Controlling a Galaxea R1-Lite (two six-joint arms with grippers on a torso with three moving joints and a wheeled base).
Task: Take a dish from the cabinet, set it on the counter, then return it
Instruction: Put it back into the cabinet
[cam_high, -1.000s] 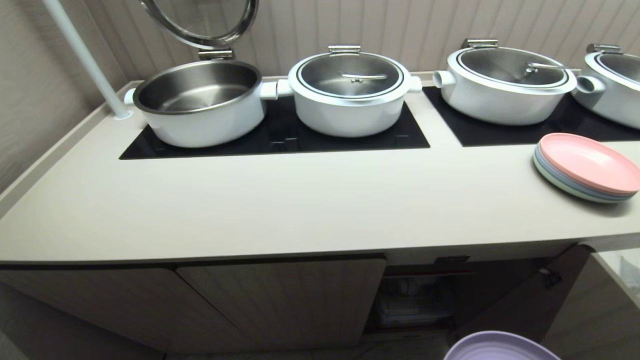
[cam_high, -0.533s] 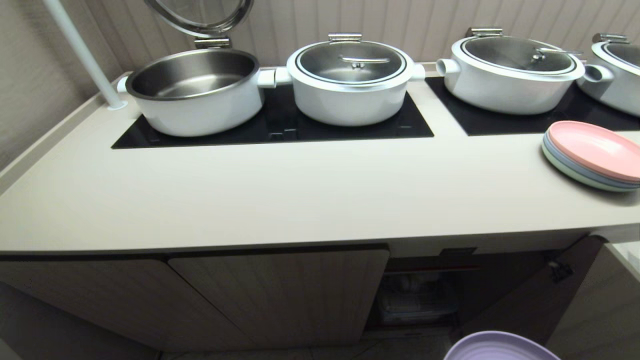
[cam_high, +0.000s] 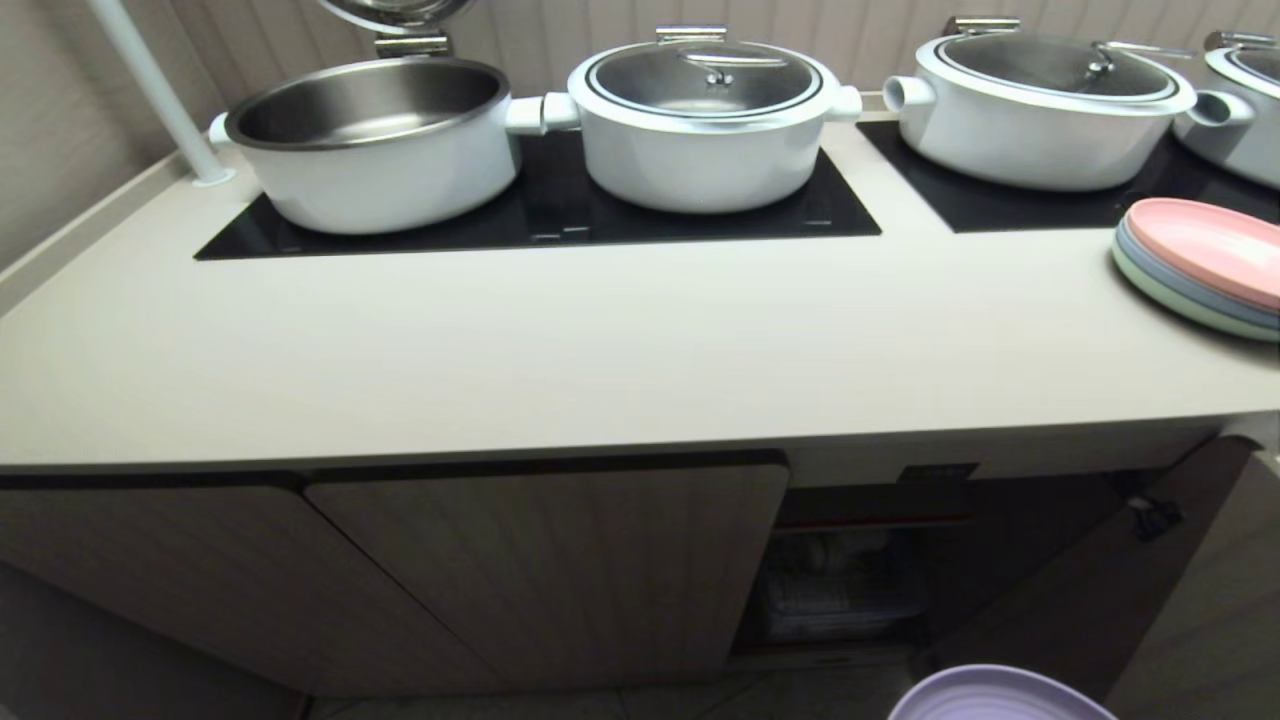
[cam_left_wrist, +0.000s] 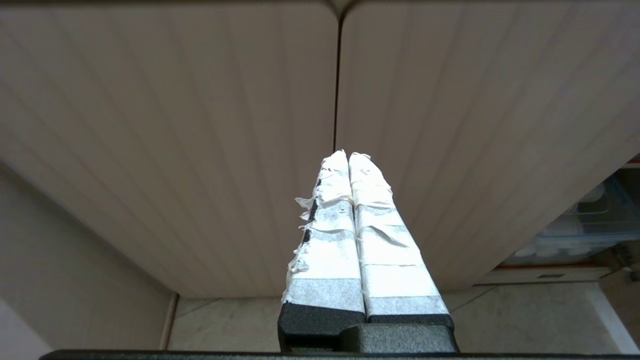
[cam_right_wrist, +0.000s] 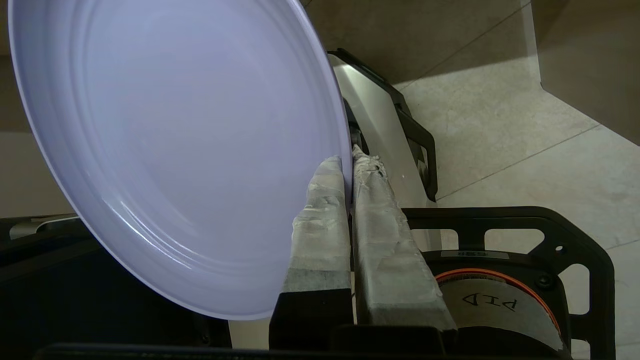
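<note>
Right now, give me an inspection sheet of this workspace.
Surface: beige counter, front strip bare.
Job's things: lavender dish held on edge, low before the open cabinet.
Clutter: four white pots on black hob panels; pastel plate stack at the counter's right end.
Grippers: right gripper pinches the dish rim; left gripper shut, empty, facing closed doors.
Cables: nothing seen.
Surroundings: ribbed wall, tiled floor, white pole.

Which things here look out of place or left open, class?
Of four pots, only the leftmost pot has its lid up. One cabinet door at the right stands open. The right gripper pinches the lavender dish by its rim, away from the counter stack.
</note>
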